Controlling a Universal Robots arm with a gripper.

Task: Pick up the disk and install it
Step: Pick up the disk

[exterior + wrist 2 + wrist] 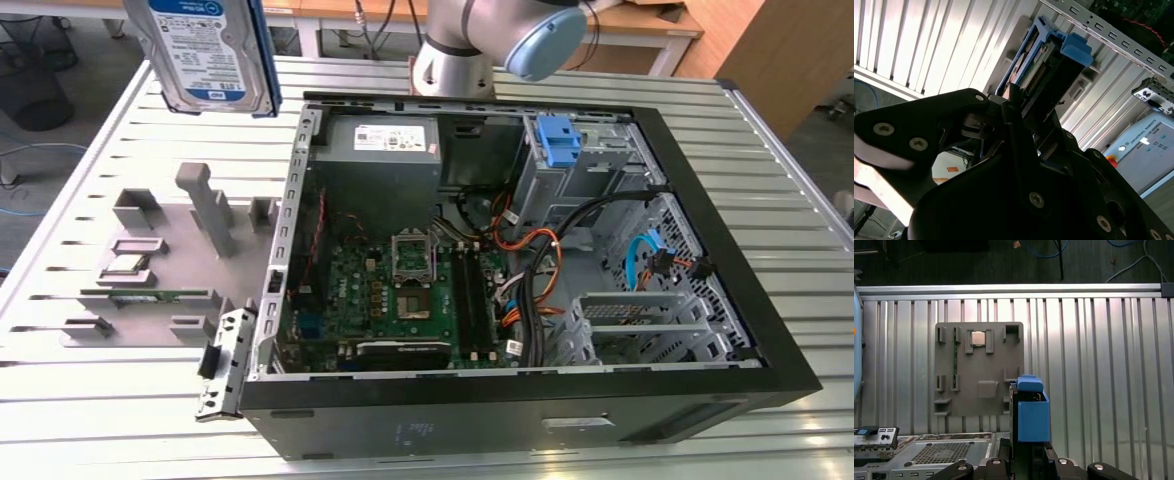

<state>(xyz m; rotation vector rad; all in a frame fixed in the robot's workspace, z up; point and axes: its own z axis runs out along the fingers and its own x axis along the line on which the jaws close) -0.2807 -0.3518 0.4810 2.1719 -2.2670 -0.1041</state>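
Close to wrist cams, gripper: fingers clamped on disk's near end, gripping blue bracket both sides.
Disk: held in air, clear of table, at exterior view's top left; long axis approx vertical, slight tilt; label face toward exterior cam; far end points down at table.
Grey parts tray: on table, just under and beside disk in first wrist view; carries small chip & green circuit strip.
Table: ribbed metal.
PC case: open, beside tray on exterior view's right; well apart from disk.
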